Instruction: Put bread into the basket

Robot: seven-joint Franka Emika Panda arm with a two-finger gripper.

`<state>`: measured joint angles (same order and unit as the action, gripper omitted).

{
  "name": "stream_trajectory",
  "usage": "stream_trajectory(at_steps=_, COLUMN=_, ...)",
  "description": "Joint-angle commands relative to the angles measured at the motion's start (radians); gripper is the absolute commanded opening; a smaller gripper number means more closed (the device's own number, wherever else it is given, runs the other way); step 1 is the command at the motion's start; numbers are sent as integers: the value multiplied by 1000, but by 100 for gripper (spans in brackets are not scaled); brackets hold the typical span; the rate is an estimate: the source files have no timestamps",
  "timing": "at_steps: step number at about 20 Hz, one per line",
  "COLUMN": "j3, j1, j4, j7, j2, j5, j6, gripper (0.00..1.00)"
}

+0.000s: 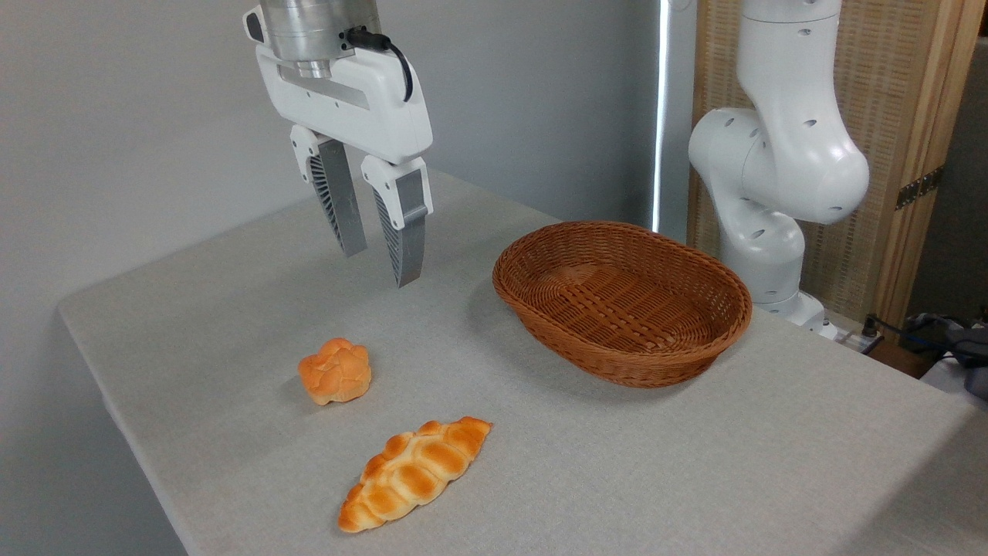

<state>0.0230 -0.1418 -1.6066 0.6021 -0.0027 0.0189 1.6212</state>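
The bread (335,371), a small round orange-golden bun with a knotted top, sits on the grey tablecloth at centre left. The basket (622,300), a large oval brown wicker one, stands to the right and holds nothing. My gripper (380,267) hangs in the air above and behind the bun, well clear of it and left of the basket. Its two fingers are apart and nothing is between them.
A long braided loaf (414,472) lies in front of the bun, near the table's front edge. The arm's white base (772,185) rises behind the basket at the right. The table (231,309) ends at the left, with a wall behind.
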Motion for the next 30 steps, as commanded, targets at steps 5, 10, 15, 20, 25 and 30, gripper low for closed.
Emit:
stream_trajectory(at_steps=5, j3=9, j1=-7, j4=5, j7=24, j2=-2, j5=27, j6=-29, gripper=100)
stream_trajectory(at_steps=10, j3=9, j1=-7, j4=4, j7=24, j2=-2, j5=27, j6=-29, gripper=100)
stream_trajectory(at_steps=15, j3=9, j1=-7, j4=4, j7=24, j2=-2, j5=27, j6=-27, gripper=100)
stream_trajectory(at_steps=20, j3=9, j1=-7, j4=4, j7=24, j2=-3, j5=27, j6=-29, gripper=100)
stream_trajectory(at_steps=25, j3=5, j1=-12, j4=1, j7=24, j2=1, j5=32, j6=15, gripper=100)
stream_trajectory(at_steps=30, j3=-3, j1=-74, j4=-6, j7=19, j2=53, j5=30, j6=114, gripper=100)
